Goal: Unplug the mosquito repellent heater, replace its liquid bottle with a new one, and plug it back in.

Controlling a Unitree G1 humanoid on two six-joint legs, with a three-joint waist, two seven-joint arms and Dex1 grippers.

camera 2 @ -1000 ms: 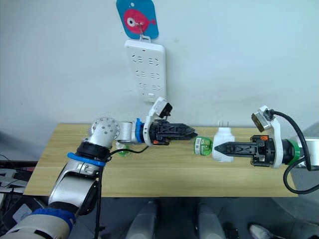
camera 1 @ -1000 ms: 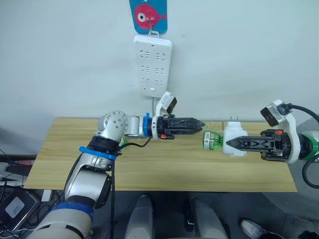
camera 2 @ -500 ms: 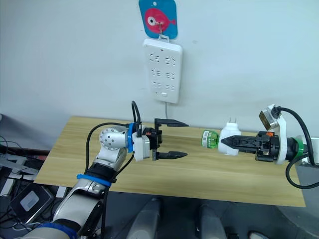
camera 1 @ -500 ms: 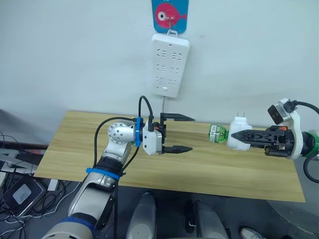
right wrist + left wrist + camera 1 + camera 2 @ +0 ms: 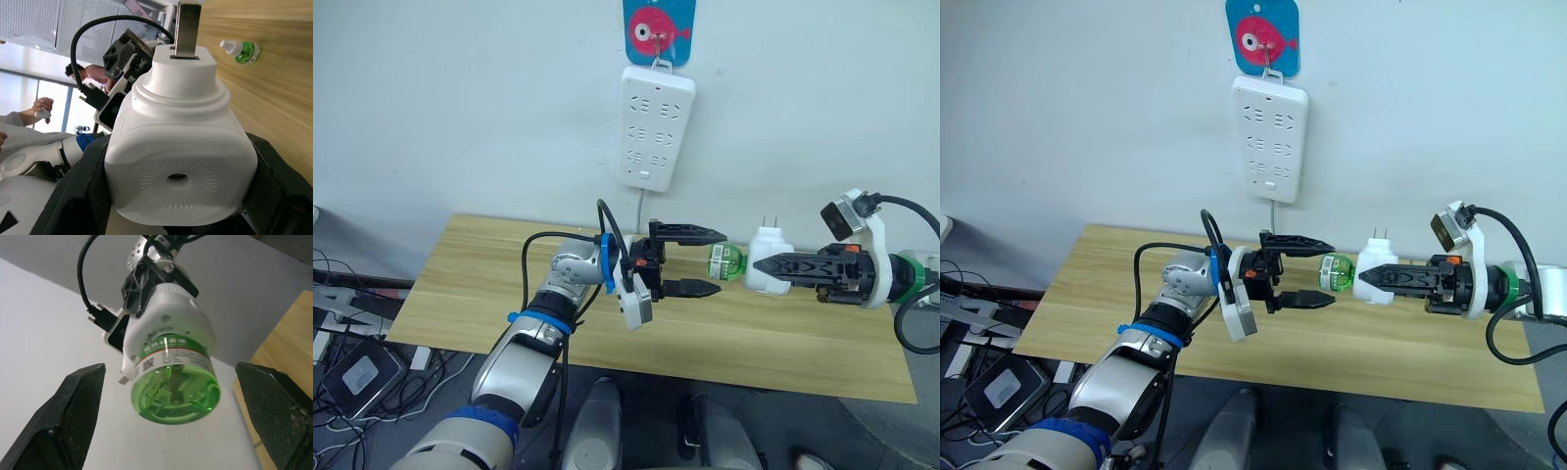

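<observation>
The mosquito repellent heater point(image 5: 766, 259) is pinched in the right gripper point(image 5: 773, 264) jaws, its liquid bottle point(image 5: 725, 262) still attached. The left gripper point(image 5: 705, 260) jaws are spread wide, facing the bottle's base. The new one point(image 5: 239, 50) is seen standing on the surface point(image 5: 803, 333).

From the head camera I can't see the neck or wick of the translucent green bottle with the white printed label point(image 5: 725, 261); they sit inside the white rounded plastic heater point(image 5: 768, 273). The right end effector point(image 5: 773, 264) covers the heater's right side. The wooden surface point(image 5: 489, 284) ends just inside the frame at right.
</observation>
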